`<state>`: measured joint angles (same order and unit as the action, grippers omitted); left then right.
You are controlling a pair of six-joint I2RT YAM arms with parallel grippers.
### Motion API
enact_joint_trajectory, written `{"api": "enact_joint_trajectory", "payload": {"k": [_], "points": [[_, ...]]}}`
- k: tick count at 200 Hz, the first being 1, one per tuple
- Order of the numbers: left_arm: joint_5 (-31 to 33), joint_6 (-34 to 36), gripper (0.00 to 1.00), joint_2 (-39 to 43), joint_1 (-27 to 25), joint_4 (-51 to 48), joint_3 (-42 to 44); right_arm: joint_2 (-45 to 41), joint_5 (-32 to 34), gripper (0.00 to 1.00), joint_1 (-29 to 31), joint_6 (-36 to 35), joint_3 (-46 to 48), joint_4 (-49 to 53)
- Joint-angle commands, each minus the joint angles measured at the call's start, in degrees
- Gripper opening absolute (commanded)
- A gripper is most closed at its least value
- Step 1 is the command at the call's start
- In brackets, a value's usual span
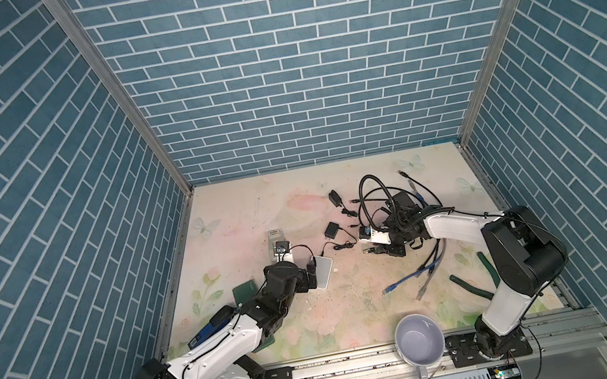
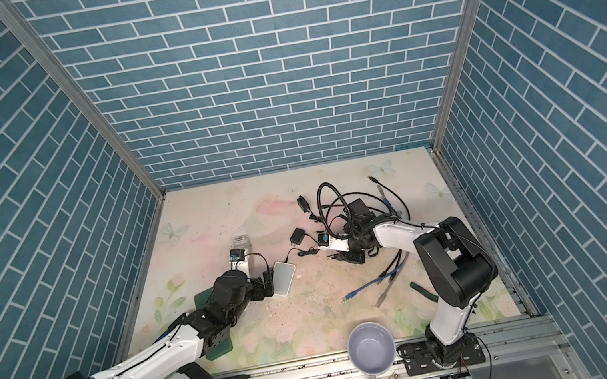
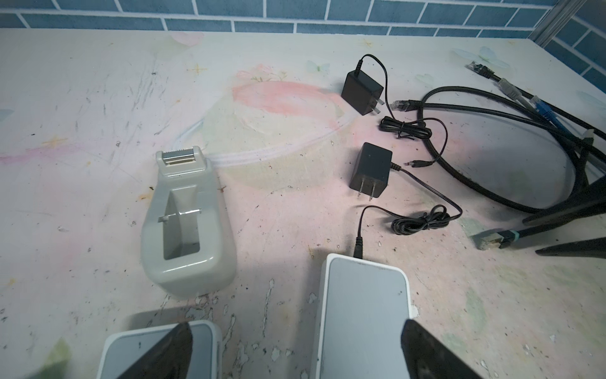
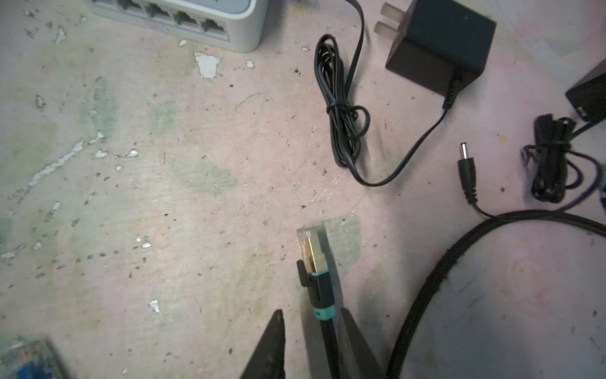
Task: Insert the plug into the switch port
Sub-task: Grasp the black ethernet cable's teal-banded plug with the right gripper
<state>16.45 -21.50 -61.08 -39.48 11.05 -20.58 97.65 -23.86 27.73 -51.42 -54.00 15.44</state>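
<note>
Left end effector (image 3: 295, 322): jaws wide apart, white switch (image 3: 364, 311) between them on table (image 3: 98, 98). Right end effector (image 4: 311, 310): jaws slightly apart, astride cable (image 4: 329, 344) behind plug (image 4: 310, 246).

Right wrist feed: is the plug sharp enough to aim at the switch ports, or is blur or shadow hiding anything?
Right wrist view: the Ethernet plug is sharp and well lit; the switch is soft but readable at the frame edge; the right gripper and the blue connector in the corner are blurred. Left wrist view: the left gripper is dark and out of focus.
</note>
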Motion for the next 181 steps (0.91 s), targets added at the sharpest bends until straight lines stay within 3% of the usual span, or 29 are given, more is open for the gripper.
{"api": "enact_joint_trajectory", "payload": {"k": [1,102,181], "points": [[0.2,-0.5,1.00,-0.3,0.5,-1.2,0.2,1.4,-0.7,0.29,-0.2,-4.2,-2.2,0.3],[-2.7,-0.1,0.99,-5.7,0.7,0.3,-1.7,3.7,2.8,0.28,0.5,-6.1,-2.9,0.7],[-6.9,7.8,0.99,-5.1,0.6,3.1,-1.2,6.4,2.3,0.01,0.4,-7.8,-7.5,7.1]]}}
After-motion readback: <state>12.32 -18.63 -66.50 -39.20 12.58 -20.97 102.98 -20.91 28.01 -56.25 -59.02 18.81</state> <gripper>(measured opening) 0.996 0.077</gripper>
